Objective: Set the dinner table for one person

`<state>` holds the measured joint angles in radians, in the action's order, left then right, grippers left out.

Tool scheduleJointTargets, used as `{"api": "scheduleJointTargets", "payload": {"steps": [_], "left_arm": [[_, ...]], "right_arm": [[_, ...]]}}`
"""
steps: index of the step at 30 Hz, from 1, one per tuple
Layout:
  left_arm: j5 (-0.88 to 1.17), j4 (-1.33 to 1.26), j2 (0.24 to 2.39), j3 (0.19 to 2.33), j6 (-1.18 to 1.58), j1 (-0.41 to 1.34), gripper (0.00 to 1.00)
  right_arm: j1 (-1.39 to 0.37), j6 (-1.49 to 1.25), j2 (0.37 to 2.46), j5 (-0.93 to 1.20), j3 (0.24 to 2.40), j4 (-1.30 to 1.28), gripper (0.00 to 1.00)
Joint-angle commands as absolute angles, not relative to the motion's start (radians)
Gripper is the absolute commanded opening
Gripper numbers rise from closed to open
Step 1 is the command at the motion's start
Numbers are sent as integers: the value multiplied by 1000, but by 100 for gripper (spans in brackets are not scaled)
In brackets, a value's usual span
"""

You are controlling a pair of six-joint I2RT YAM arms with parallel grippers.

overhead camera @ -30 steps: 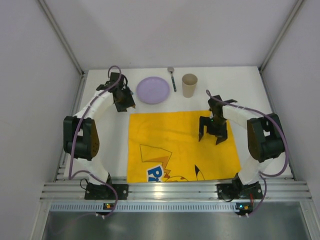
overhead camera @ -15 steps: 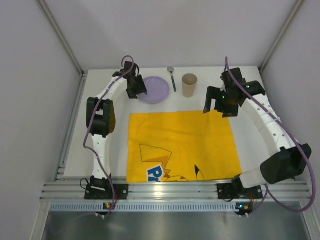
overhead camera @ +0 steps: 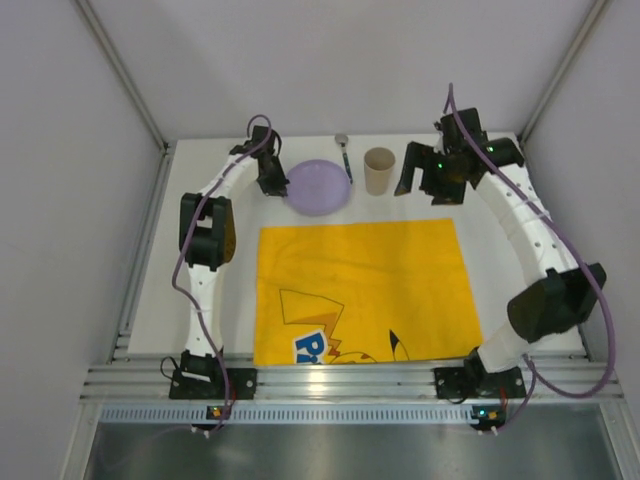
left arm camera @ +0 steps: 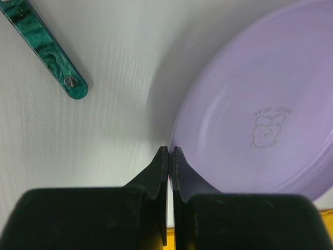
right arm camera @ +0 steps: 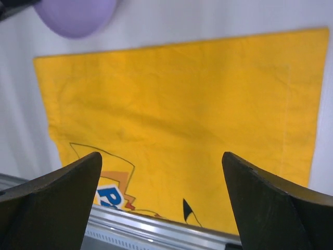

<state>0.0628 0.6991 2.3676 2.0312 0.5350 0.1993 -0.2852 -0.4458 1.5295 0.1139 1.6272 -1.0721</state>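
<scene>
The dinner table [overhead camera: 300,145] is a white top carrying a yellow cartoon-print mat [overhead camera: 362,288]. A purple plate [overhead camera: 320,186] lies just beyond the mat's far edge. My left gripper [overhead camera: 272,172] is shut on its left rim; in the left wrist view the fingertips [left arm camera: 164,156] pinch the edge of the plate [left arm camera: 260,104]. A green-handled utensil [overhead camera: 345,158] and a beige cup [overhead camera: 379,170] lie to the right of the plate. My right gripper [overhead camera: 422,188] hangs wide open, just right of the cup, with nothing in it. The right wrist view looks between its fingers down onto the mat [right arm camera: 182,104].
Grey walls enclose the table on three sides. An aluminium rail [overhead camera: 350,380] runs along the near edge by the arm bases. The utensil's handle [left arm camera: 44,49] lies close to the left of the plate's rim. The plate [right arm camera: 78,15] sits beyond the mat's far edge.
Both arms swung out to the far side. The left gripper closed on the plate's rim and the plate shifted a little right and nearer. The right gripper moved up and toward the far side.
</scene>
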Motion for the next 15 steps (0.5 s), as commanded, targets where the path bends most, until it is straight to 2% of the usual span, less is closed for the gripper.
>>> {"api": "scheduleJointTargets", "payload": {"steps": [1,3,6,8,15], "left_arm": [[87,703,2304,2013,512,204,0],[98,683,2240,1977,506,215,0],[119,680,2085,1899,497,233,0],[127,695,2021,1872,502,244,0],[183,765,1761,1701,506,305,0]], "right_arm": [[-275,-451,1714,167,1863,-881,100],[-270,-460,1882,150,1997,-890,100],[-250,-474,2095,88,2332,-949,100],[-235,-494,2186,57,2420,-974,100],[-209,-551,2335,6,2347,-905,98]]}}
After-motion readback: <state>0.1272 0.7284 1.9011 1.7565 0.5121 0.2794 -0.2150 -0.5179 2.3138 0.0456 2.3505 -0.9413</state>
